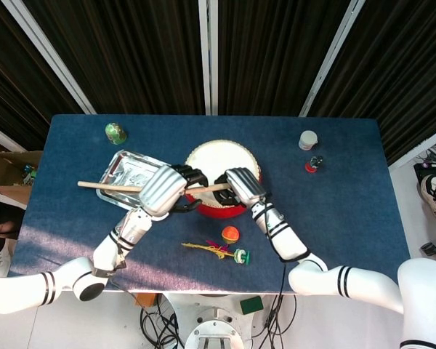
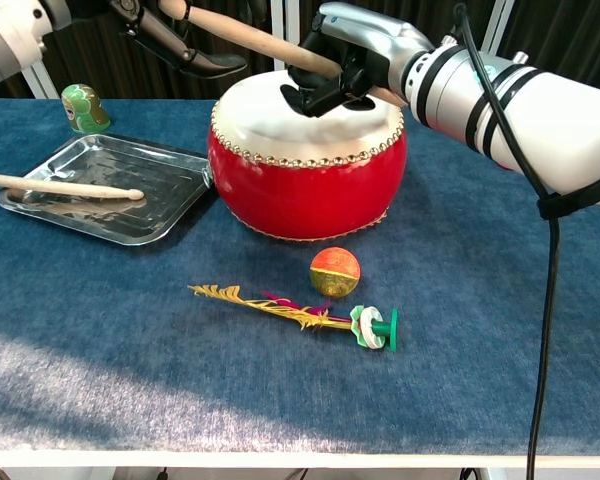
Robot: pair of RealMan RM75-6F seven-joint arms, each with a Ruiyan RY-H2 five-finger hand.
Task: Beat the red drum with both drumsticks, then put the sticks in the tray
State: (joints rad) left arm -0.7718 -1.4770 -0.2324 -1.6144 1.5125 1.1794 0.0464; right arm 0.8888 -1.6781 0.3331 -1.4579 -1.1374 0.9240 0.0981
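The red drum (image 1: 221,156) (image 2: 305,180) with its white skin stands mid-table. My right hand (image 1: 240,187) (image 2: 355,55) is over its near edge. It grips a wooden drumstick (image 1: 203,189) (image 2: 250,30) that points left, above the drumhead. My left hand (image 1: 163,190) (image 2: 175,40) hovers between tray and drum. Its fingers are spread just under that stick's tip and hold nothing. The second drumstick (image 1: 105,187) (image 2: 60,186) lies in the metal tray (image 1: 120,163) (image 2: 110,160), its handle sticking out over the tray's left rim.
A green doll (image 1: 115,133) (image 2: 83,108) stands behind the tray. In front of the drum lie an orange ball (image 1: 230,233) (image 2: 335,272) and a feather toy (image 1: 218,251) (image 2: 290,310). A white cup (image 1: 308,139) and a small red item (image 1: 313,166) sit at the far right.
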